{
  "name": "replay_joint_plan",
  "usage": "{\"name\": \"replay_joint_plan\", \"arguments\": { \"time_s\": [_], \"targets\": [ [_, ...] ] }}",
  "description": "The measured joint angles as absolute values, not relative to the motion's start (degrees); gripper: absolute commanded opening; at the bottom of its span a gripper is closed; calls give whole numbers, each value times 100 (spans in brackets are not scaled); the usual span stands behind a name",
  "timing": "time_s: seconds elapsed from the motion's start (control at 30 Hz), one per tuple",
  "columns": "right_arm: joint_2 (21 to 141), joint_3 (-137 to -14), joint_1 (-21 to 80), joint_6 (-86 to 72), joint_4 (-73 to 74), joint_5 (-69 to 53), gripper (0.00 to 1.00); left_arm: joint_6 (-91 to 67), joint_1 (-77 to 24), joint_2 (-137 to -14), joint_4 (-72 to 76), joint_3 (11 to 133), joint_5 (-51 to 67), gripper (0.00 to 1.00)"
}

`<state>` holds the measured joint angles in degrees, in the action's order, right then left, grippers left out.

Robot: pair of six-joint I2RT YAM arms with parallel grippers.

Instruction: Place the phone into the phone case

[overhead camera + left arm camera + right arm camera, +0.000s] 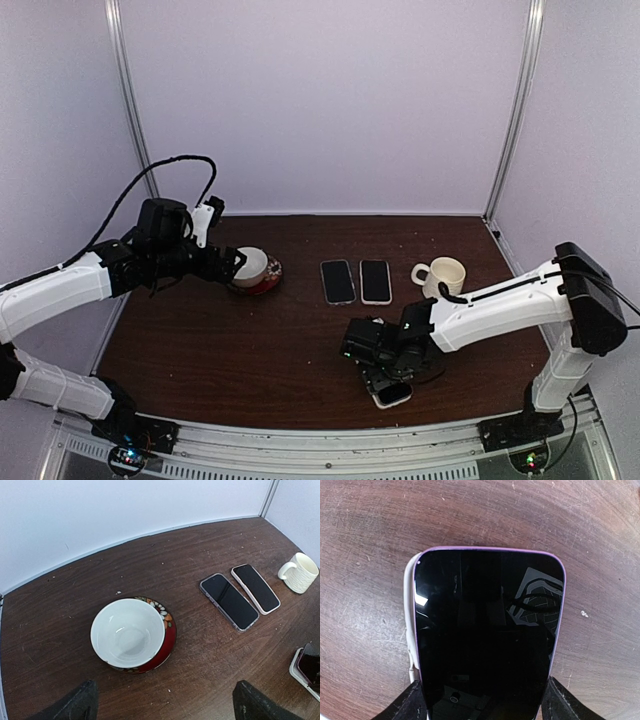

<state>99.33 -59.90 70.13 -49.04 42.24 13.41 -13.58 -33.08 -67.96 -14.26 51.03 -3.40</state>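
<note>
From above, the right gripper (386,378) sits low by the near edge of the worktop (220,340), right of centre, over the phone (392,394), whose pale end pokes out towards that edge. The left gripper (236,265) hangs just beside a bowl (256,268) towards the back left corner. A grey-edged handset (338,281) and a white-edged handset (375,281) lie side by side mid-table, with a mug (446,274) nearer the right edge.

The left wrist camera shows its fingers (75,705) spread wide with nothing between them, and the bowl on a red patterned plate beyond. Near the right edge a white corner of the phone case (296,669) shows beneath the other arm.

The right wrist camera shows the phone screen-up with a lilac rim, lying on the case. The case's white wall shows along one long side only. The fingers (412,705) pinch the phone's two long edges.

The phone looks offset rather than seated. I would nudge it towards the side where the wall shows until the lip appears evenly all round. Then press flat, since a tilted push could pop one corner out or skid the case.

The worktop is dark wood grain, scuffed and flecked with pale specks. Pale walls (330,100) close the back and both sides, with metal posts (128,100) at the back corners
</note>
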Motion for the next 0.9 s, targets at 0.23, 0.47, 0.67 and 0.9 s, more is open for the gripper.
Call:
{"name": "replay_joint_plan", "arguments": {
  "time_s": [0.23,0.47,0.67,0.9],
  "targets": [
    [9963,-6064,6973,-4783,4289,1214,26,-1358,-3308,-6796,-1426,5103,-340,98],
    [9557,-6228,6949,-4139,4475,1326,26,-1358,-3304,-6834,-1424,5107,-154,93],
    [8818,-6322,6954,-2657,3916,1710,24,-1457,-3330,-7188,-1315,5319,1479,92],
    [8639,-6440,6958,-786,2836,2239,24,-2119,-3876,-7940,-873,5830,3457,98]
  ]
}}
